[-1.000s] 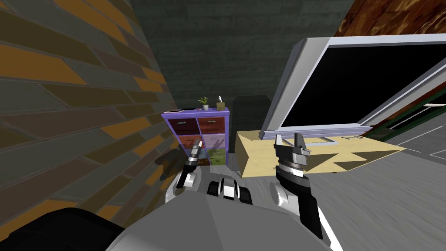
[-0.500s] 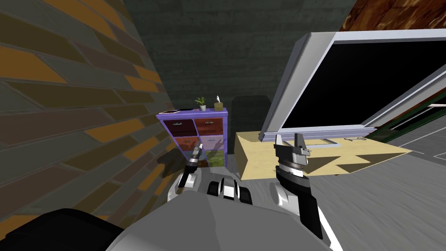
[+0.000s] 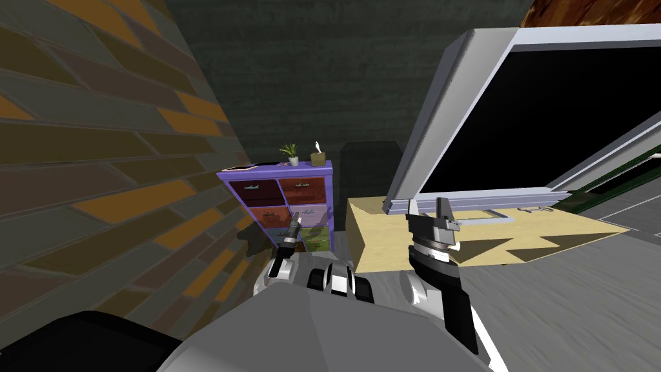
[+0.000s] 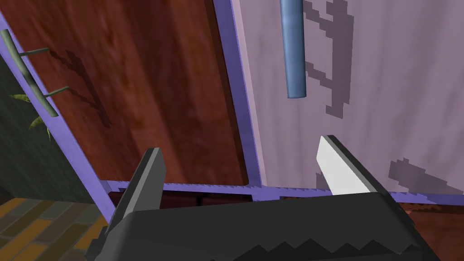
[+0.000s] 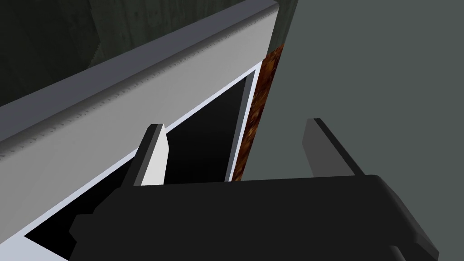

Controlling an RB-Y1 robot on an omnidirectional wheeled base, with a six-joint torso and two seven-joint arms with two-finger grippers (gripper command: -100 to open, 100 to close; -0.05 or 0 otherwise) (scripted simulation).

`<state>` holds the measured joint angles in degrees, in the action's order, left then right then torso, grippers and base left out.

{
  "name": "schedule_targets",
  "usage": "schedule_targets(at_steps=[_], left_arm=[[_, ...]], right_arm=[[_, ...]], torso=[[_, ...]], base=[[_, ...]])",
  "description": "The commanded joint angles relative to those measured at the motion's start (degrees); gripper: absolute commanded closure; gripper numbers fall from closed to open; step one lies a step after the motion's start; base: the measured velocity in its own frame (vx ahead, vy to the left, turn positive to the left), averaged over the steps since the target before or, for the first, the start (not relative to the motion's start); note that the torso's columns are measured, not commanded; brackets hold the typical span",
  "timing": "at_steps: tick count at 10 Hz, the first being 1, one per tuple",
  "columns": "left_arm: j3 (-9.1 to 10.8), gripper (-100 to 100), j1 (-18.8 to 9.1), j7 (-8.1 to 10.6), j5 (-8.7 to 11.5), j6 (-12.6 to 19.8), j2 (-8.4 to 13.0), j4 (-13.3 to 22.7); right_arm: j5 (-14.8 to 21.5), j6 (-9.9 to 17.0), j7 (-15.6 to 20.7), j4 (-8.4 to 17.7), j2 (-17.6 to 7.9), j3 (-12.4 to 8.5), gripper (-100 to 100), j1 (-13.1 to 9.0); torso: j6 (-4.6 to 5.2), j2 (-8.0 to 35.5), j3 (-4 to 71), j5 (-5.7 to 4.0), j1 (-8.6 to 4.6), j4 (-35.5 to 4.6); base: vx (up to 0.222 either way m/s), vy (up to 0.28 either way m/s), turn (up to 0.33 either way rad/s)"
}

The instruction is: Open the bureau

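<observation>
I have moved closer; left gripper (image 3: 295,221), fingers apart, faces the bureau (image 3: 303,192)

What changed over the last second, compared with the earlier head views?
Mostly my own move: I have come closer and turned, so the purple bureau now looks larger and sits further left in the head view. The left pincer has dipped a little before the drawer fronts, open, and has taken hold of nothing. Unchanged: the right pincer, raised and open.

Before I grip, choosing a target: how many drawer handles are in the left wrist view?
2: a blue handle on the lilac drawer and a grey-green handle on the brown drawer. More may be hidden.
</observation>
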<state>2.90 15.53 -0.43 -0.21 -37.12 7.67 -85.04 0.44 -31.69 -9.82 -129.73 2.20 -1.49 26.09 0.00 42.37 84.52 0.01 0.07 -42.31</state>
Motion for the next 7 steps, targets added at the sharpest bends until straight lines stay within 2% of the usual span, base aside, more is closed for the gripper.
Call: schedule_targets(at_steps=[1,2,5,6,7], left_arm=[[0.19,-100,-0.4,0.05,0.2,0.0,-1.6,3.0],[0.34,-100,-0.9,0.03,0.4,-0.1,-3.5,5.2],[0.47,-100,-1.4,0.01,0.5,-0.3,-7.2,7.1],[0.48,-100,-1.5,0.01,0.5,-0.3,-8.0,7.3],[0.51,-100,-1.5,0.06,0.5,-0.6,-7.4,7.5]], right_arm=[[0.0,0.0,0.0,0.0,0.0,0.0,0,0.0],[0.0,0.0,0.0,0.0,0.0,0.0,0,0.0],[0.0,0.0,0.0,0.0,0.0,0.0,0,0.0],[0.0,0.0,0.0,0.0,0.0,0.0,0,0.0],[0.0,0.0,0.0,0.0,0.0,0.0,0,0.0]], torso=[[0.00,0.0,0.0,0.01,0.00,0.0],[0.00,0.0,0.0,0.00,-0.04,0.0],[0.00,0.1,-0.1,0.01,0.03,0.0],[0.00,0.1,-0.1,0.01,0.03,0.0],[0.00,0.0,0.0,0.00,-0.02,0.0]], base=[[0.070,-0.033,0.001],[0.089,-0.045,-0.001],[0.025,-0.018,0.004],[0.000,0.000,0.000],[0.000,0.000,0.000]])
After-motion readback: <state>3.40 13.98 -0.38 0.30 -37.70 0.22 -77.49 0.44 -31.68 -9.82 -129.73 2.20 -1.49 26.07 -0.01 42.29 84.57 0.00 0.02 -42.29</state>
